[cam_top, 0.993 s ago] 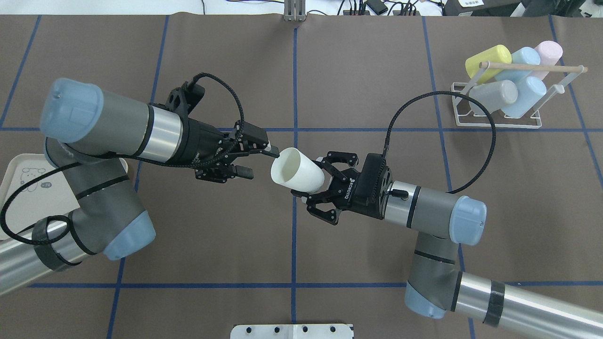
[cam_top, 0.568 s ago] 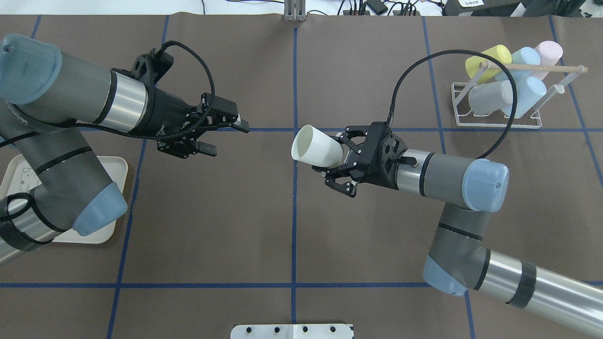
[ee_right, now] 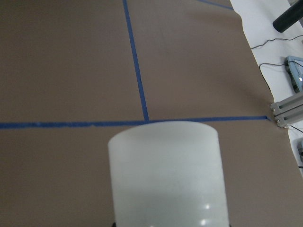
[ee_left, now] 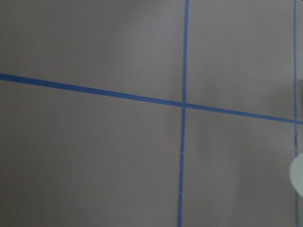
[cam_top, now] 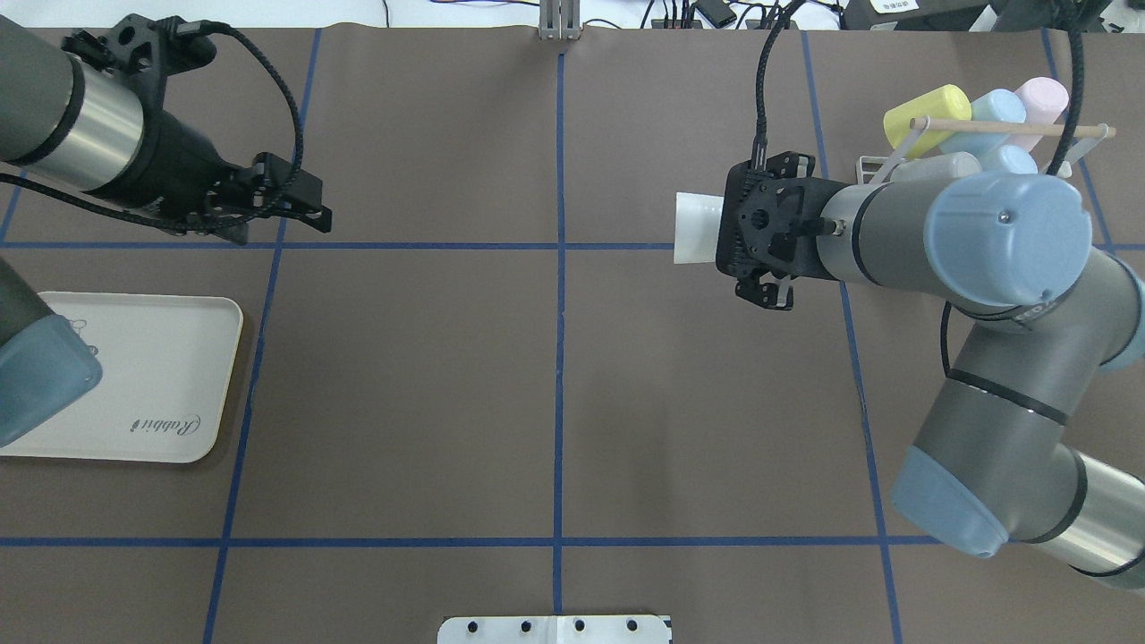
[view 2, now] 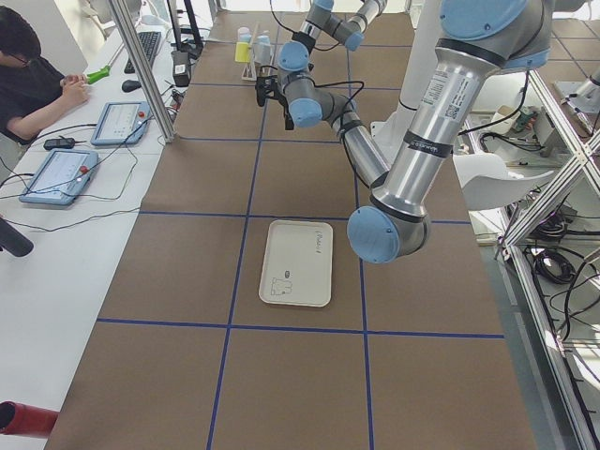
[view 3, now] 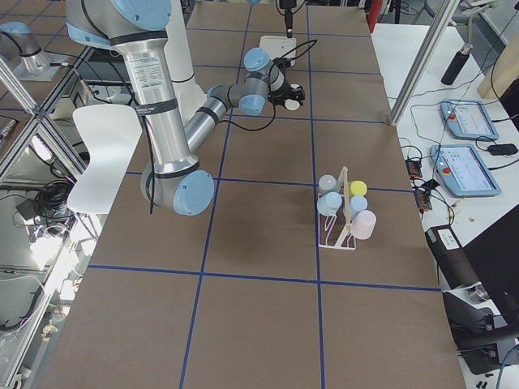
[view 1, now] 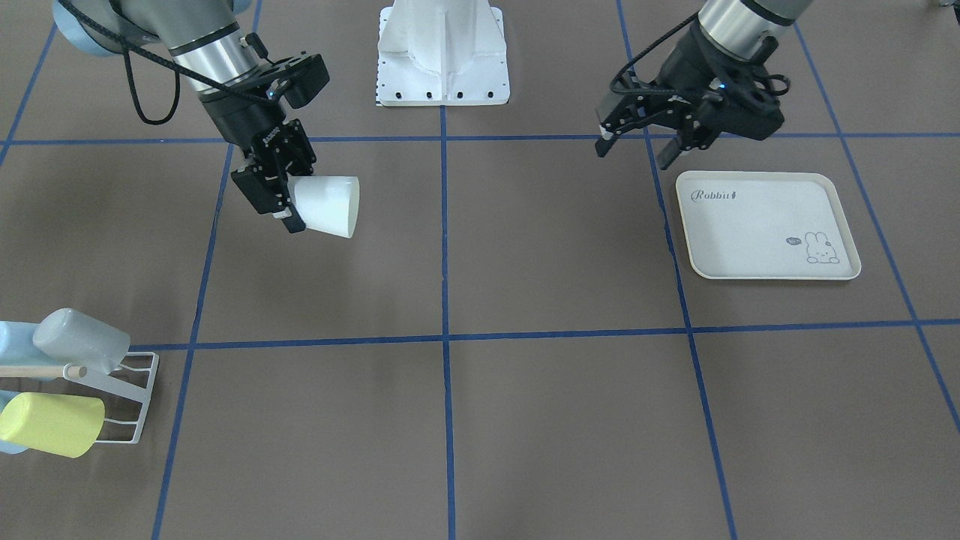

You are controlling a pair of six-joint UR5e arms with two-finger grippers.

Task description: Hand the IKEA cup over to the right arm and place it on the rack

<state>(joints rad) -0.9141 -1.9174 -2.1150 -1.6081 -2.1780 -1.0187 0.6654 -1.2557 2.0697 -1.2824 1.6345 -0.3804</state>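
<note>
In the right gripper (view 1: 292, 202), the white IKEA cup (view 1: 328, 206): pinched at its narrow base between both black fingers, lying sideways in the air, wide mouth turned toward the middle of the table (view 1: 562, 247). Held clear of the brown surface, over the robot's right half, close to a blue tape line (cam_top: 626, 245) and well short of the rack (view 1: 148, 396). Seen from the right wrist camera as a pale cylinder filling the lower middle, tape lines crossing beyond its rim. Behind the gripper, the right arm (cam_top: 894, 234) bent at the elbow, its thick ribbed cable (cam_top: 759, 80) arching upward. On the rack, at the table's far corner on the robot's right: a yellow cup (view 1: 49, 425), a grey cup (view 1: 79, 341), pale-blue cups (cam_top: 997, 105) and a pink cup (cam_top: 1042, 94), all tilted on the pegs around a light wooden rod (cam_top: 1011, 130). Across the table, the left gripper (view 1: 634, 154) raised in the air near the cream rabbit-print tray (view 1: 750, 232), fingers spread apart and holding nothing. In the left wrist view, only brown table and blue tape, plus a pale sliver at the right edge. Between the arms, at the robot's edge of the table, a white base plate (view 1: 442, 67)
</note>
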